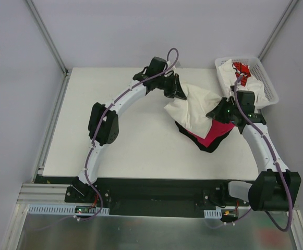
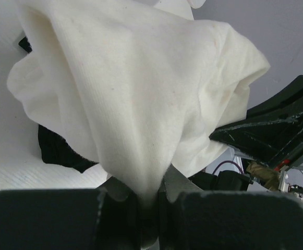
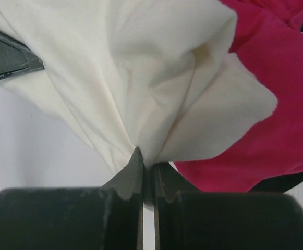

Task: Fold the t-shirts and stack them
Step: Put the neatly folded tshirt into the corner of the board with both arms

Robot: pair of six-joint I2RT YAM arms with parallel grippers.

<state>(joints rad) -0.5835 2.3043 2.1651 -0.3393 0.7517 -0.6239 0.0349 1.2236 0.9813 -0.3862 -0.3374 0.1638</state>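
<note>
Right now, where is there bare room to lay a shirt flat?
Bare: the table middle between the left arm and the pink shirt, and the strip left of that arm. Crowded: far right, with the basket, black shirt, and left gripper and right gripper pinching the cream shirt.

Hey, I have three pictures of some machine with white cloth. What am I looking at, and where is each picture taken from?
Two robot arms sit at a table. One picture looks down from above; the others come from a camera on each wrist. The left gripper and right gripper are both shut on one cream-white t-shirt, held over a magenta-pink t-shirt and a black t-shirt on the table. A white lattice basket holds a red-printed white shirt.
</note>
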